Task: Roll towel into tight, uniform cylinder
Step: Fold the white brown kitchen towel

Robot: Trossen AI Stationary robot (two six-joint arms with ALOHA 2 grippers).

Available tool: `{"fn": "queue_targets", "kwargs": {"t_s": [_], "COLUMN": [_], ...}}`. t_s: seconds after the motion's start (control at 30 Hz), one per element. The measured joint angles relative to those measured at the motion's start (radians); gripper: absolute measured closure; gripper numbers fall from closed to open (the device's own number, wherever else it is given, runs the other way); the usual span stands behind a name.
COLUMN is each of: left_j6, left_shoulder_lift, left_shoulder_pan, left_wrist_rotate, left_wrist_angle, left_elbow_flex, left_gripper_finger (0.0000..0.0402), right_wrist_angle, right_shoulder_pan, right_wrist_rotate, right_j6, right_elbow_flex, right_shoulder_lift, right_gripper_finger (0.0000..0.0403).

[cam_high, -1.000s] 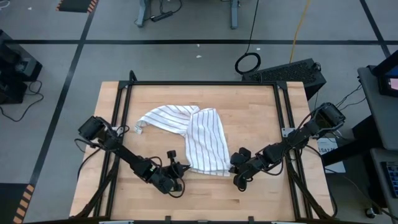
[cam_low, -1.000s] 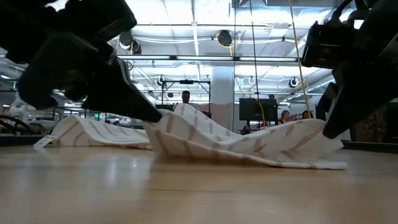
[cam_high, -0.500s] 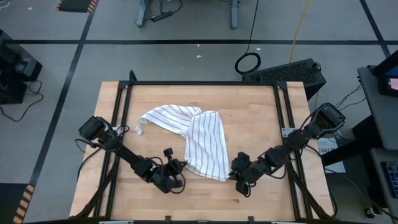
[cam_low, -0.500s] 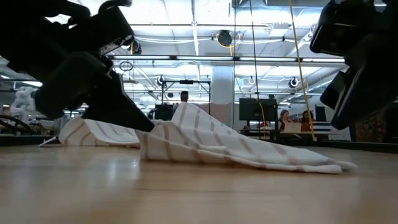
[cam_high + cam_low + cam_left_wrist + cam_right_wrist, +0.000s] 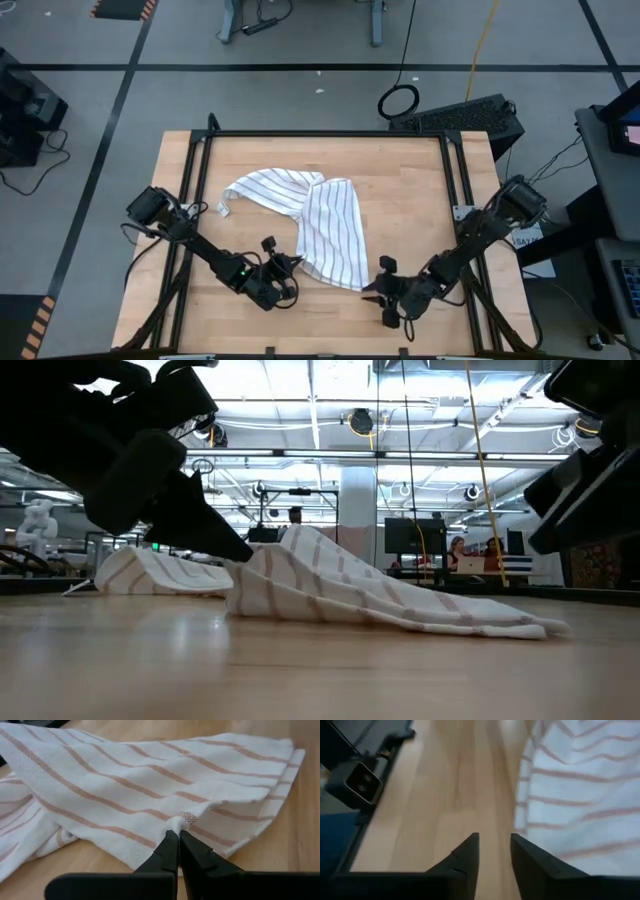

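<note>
Two pincers of mine sit low at the table's (image 5: 420, 190) near edge. My left pincer (image 5: 178, 836) is clamped on a pinch of the towel (image 5: 315, 225) at its near left edge. My right pincer (image 5: 494, 845) stands slightly parted, seemingly holding nothing, just beside the near right corner. The striped towel lies crumpled, stretching toward the far left.

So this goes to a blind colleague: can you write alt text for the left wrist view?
The left gripper has its dark fingers shut, pinching a small fold of the towel, white with thin stripes. The towel lies rumpled on the wooden table.
</note>
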Motion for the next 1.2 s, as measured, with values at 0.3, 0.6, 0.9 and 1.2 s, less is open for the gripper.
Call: {"fn": "queue_targets", "kwargs": {"t_s": [0.3,0.6,0.9,1.2], "left_j6": [-0.028,-0.053,-0.079,-0.117], "left_shoulder_lift": [0.000,0.000,0.000,0.000], "left_shoulder_pan": [-0.002,-0.027,-0.082,-0.128], "left_wrist_rotate": [-0.029,-0.050,-0.171,-0.230], "left_wrist_angle": [0.029,0.037,0.037,0.020], "left_elbow_flex": [0.000,0.000,0.000,0.000], "left_gripper_finger": [0.0389,0.0389,0.0388,0.0388], "right_wrist_angle": [0.078,0.021,0.014,0.011], "right_shoulder_pan": [-0.020,-0.033,-0.034,-0.034], "right_wrist_rotate": [0.003,-0.004,-0.027,-0.033], "right_j6": [0.009,0.048,0.048,0.049], "right_elbow_flex": [0.000,0.002,0.002,0.001], "right_shoulder_lift": [0.132,0.146,0.145,0.143], "right_gripper_finger": [0.0398,0.0401,0.0402,0.0402]}}
